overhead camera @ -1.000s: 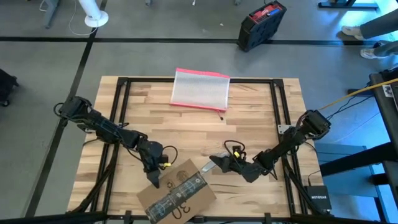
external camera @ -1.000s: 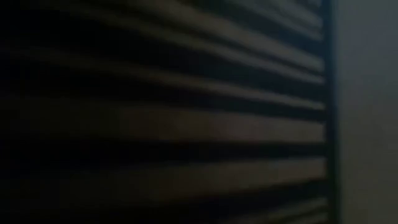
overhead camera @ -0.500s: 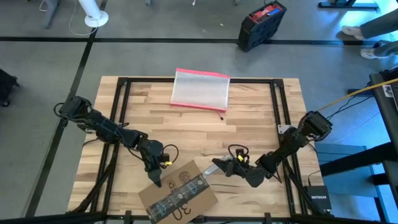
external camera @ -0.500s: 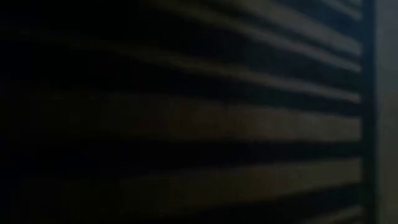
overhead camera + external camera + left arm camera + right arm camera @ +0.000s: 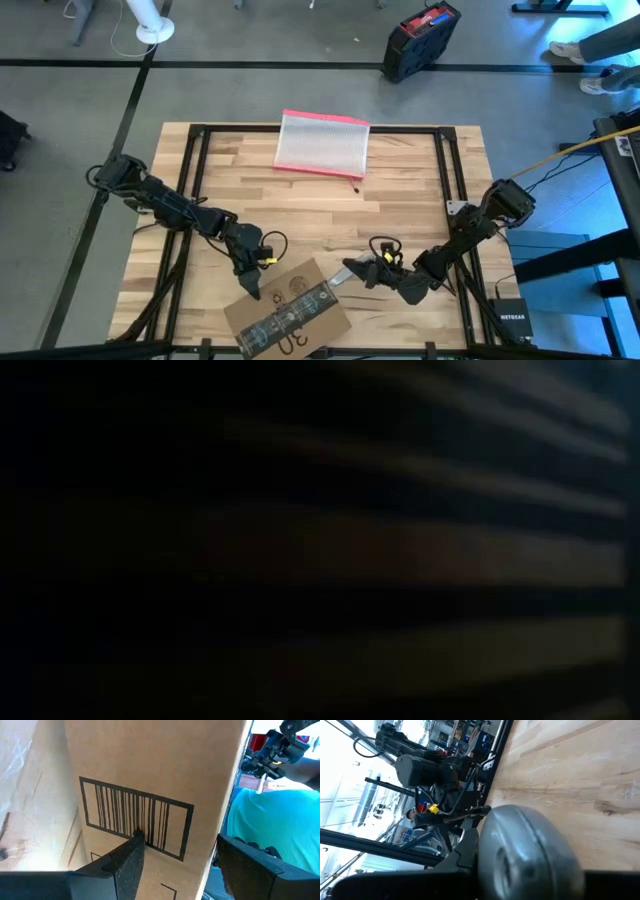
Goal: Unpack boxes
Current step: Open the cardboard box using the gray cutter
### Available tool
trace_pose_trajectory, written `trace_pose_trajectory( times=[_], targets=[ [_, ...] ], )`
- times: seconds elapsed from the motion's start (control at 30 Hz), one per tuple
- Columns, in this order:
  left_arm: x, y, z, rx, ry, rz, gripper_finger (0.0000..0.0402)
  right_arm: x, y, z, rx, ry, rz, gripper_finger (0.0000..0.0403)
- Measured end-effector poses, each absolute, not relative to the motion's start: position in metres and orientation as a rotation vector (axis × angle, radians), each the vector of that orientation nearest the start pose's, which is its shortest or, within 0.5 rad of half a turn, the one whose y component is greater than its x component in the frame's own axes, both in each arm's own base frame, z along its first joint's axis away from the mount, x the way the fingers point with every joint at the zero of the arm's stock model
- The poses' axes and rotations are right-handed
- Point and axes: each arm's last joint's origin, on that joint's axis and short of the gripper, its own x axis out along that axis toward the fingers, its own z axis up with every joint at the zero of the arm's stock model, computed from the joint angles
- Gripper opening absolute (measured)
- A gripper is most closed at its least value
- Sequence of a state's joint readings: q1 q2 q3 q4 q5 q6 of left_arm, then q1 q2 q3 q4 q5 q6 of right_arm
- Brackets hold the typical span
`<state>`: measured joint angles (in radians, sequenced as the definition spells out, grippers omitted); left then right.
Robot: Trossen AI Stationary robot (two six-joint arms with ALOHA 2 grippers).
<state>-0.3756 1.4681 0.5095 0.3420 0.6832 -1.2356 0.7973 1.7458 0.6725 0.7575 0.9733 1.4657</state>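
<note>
The brown cardboard box, with a black tape strip across its top, lies at the table's near edge. My left gripper is at its far left corner. In the left wrist view its fingers stand wide apart at the box's barcode face. My right gripper is just right of the box's far right corner. It is shut on a grey metal tool, whose tip points at the box. Whether the tip touches the cardboard I cannot tell. My left gripper sits astride an edge of the box. One finger lies over the barcode face and the other finger stands beyond the edge. Whether they press the cardboard I cannot tell. My right gripper holds the tool's rounded grey body between its fingers. It comes nearly level from the table's right side, and the tool sticks out toward the box, clear of the table.
A clear pouch with a pink-red edge lies at the table's far middle. A black and red case stands on the floor beyond the table. Bare wood lies between the pouch and the box. A dark striped surface fills the low view.
My right gripper has moved a little toward the table's near edge with the grey tool, staying beside the box's far right corner. In the low view the dark striped surface has slid across and now covers the whole picture.
</note>
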Motion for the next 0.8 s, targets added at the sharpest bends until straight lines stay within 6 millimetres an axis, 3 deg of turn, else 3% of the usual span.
trace_pose_trajectory(
  times=[0.47,0.8],
  targets=[
    [0.231,-0.111,0.146,-1.178,1.208,-0.49,0.0235,0.243,0.202,0.15,1.22,0.007,-0.318,0.0065],
    [0.231,-0.105,0.144,-1.194,1.245,-0.486,0.0235,0.275,0.167,0.154,1.174,0.055,-0.272,0.0065]
  ],
)
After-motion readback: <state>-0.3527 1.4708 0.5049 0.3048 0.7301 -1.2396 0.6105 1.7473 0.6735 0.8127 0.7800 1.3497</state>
